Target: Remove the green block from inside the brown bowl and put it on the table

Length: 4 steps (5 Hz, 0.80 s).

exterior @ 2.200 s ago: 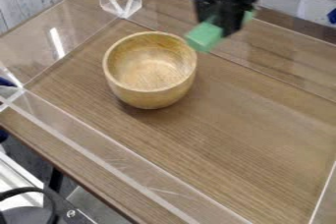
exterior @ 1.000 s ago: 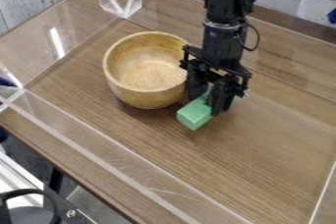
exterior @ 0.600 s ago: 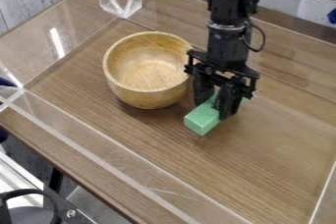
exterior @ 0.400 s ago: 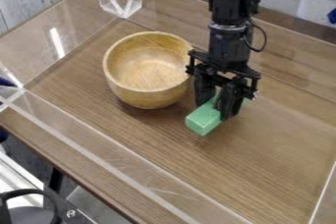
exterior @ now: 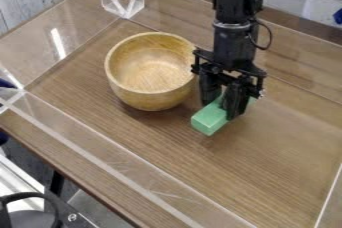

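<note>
The table runs off the frame at the left, right and bottom, its clear walls faint and hard to trace. The brown bowl sits at centre-left. The arm comes down from the top edge, its upper part cut off. The gripper is clamped on the green block; the block's upper end is hidden between the fingers, its lower end at the tabletop just right of the bowl.

Bright, even light; glare on the acrylic walls; picture slightly soft.
</note>
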Each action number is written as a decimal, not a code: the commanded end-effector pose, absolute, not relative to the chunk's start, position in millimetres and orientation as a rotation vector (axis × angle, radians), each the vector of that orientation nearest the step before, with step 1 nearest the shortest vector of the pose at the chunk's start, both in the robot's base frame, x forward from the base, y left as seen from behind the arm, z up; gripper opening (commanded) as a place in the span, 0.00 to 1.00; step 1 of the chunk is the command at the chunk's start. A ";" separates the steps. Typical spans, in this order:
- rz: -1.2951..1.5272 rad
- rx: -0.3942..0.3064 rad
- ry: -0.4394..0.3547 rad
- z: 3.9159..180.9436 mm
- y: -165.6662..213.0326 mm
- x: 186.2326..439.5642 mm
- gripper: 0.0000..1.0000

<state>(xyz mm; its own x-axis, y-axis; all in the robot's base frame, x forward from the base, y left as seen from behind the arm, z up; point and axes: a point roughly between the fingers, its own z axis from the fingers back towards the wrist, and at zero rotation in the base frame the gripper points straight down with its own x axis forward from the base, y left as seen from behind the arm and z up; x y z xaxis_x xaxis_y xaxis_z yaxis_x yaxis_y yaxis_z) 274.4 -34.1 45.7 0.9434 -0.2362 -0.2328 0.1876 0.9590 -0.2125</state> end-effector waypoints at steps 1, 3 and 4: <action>-0.196 -0.170 0.242 56.3 -36.7 279.5 1.00; -0.175 -0.146 0.214 99.8 -43.1 278.9 1.00; -0.174 -0.140 0.137 147.3 -46.3 280.3 1.00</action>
<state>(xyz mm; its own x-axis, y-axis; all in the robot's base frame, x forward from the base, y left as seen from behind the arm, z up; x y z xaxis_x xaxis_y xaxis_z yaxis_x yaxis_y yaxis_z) 274.9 -45.4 130.2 0.9657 -0.1803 -0.1867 0.1515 0.9757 -0.1584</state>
